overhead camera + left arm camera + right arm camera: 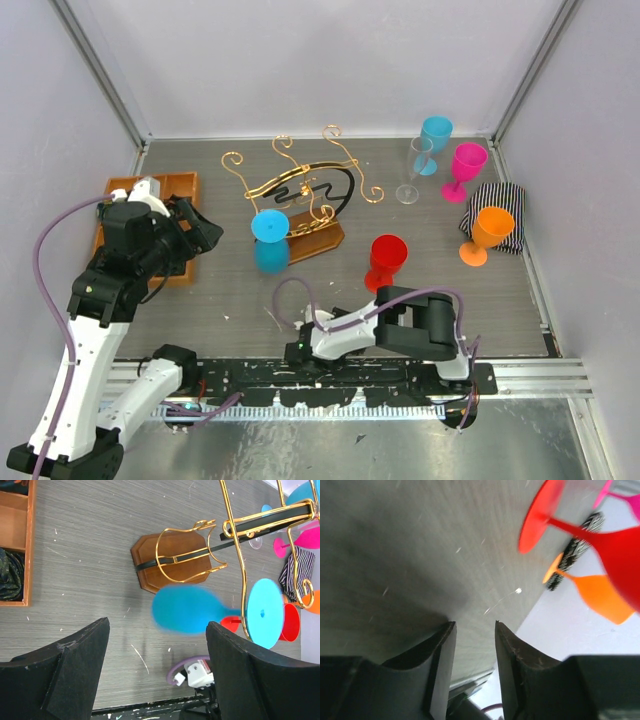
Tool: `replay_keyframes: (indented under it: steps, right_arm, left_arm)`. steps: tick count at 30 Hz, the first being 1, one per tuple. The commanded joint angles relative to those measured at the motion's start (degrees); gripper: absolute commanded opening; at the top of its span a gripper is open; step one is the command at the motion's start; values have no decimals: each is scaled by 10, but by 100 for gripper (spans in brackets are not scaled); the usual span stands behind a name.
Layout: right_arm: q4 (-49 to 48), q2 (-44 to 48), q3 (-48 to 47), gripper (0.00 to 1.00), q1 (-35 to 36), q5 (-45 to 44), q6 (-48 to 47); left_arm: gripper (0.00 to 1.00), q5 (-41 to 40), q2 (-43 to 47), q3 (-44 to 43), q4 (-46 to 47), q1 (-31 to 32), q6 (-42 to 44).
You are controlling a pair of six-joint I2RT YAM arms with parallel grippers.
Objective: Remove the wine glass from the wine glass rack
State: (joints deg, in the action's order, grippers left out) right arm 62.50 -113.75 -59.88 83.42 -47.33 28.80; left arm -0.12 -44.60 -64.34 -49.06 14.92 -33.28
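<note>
The gold wire wine glass rack (300, 190) with a black curved bar stands on its brown wooden base (318, 238) at mid-table. A blue wine glass (270, 240) hangs upside down from its front rail; its bowl looks blurred. In the left wrist view the rack's wire (243, 580), the glass's bowl (187, 610) and its foot disc (265, 612) show. My left gripper (200, 232) (158, 626) is open and empty, left of the glass and apart from it. My right gripper (303, 348) (474, 626) is open by a narrow gap and empty, low over the table near the front edge.
An orange-brown compartment tray (180, 185) sits at far left under the left arm. A red glass (385, 260) stands right of the rack. Clear (412, 170), blue (435, 135), magenta (465, 165) and orange (487, 232) glasses and a striped cloth (505, 205) are at back right.
</note>
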Motion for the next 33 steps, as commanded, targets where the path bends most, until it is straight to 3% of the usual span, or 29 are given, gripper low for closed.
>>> replay_keyframes:
  steps: [1, 6, 15, 21, 25, 30, 33]
  right_arm:
    - [-46, 37, 16, 39, 37, 163, 134]
    - [40, 104, -12, 27, 59, 127, 226]
    - [141, 206, -155, 26, 65, 20, 267]
    - [204, 196, -216, 22, 53, -51, 263]
    - [117, 252, -230, 29, 49, -50, 226]
    - [-106, 397, -167, 29, -7, 3, 139]
    - [-185, 431, -152, 29, -59, 60, 93]
  left_arm:
    - [85, -6, 5, 4, 5, -2, 2]
    - [85, 0, 6, 9, 13, -3, -6]
    - [84, -1, 13, 17, 16, -3, -15]
    - [84, 8, 10, 28, 35, -3, -29]
    - [84, 5, 10, 26, 31, -3, -29]
    - [84, 6, 9, 26, 30, -3, -33]
    - [84, 11, 7, 28, 35, -3, -37]
